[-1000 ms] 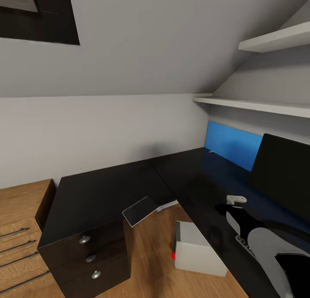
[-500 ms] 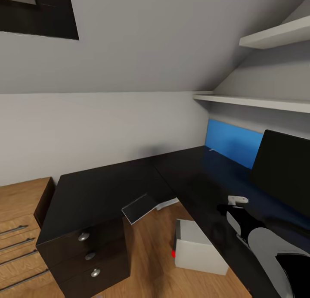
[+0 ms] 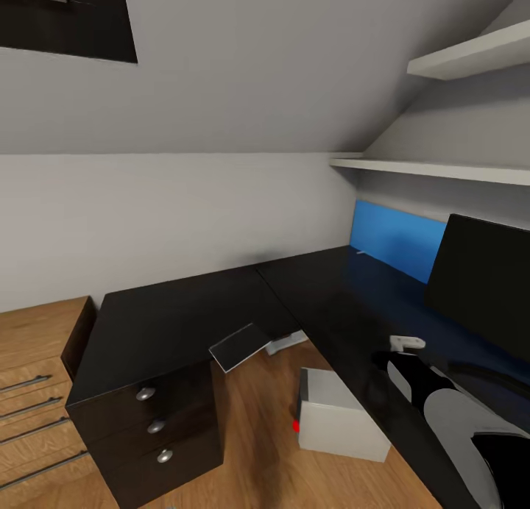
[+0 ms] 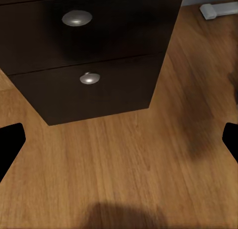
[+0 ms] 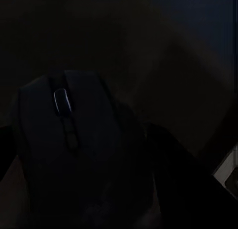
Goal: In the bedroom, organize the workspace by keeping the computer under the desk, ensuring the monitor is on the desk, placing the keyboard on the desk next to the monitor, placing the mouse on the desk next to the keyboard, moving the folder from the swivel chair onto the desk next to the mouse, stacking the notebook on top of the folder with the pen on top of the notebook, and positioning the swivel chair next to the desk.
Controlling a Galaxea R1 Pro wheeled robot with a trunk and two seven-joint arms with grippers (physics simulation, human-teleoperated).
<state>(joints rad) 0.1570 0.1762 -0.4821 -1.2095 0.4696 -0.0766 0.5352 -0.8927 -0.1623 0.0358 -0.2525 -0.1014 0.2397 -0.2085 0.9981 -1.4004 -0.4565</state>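
The black L-shaped desk (image 3: 184, 318) runs along the pale grey walls, and its drawers with round silver knobs (image 4: 79, 18) are close in the left wrist view. The monitor (image 3: 478, 288) stands on the desk at the right. On the wood floor under the desk sits the pale grey computer (image 3: 342, 424) with its red light. My right gripper (image 3: 392, 360) hovers over the desk near the monitor, shut on the black mouse (image 5: 64, 154), which looms dark and close. My left gripper (image 4: 119, 142) is open above the floor in front of the drawers.
A light wood drawer unit (image 3: 33, 376) stands left of the desk. A blue wall panel (image 3: 397, 240) and two white shelves (image 3: 434, 172) are above the desk's right wing. A flat grey panel (image 3: 239, 346) sticks out below the desk's inner corner.
The whole head view has shifted slightly, so the camera moved. My right arm keeps the same pose over the desk.
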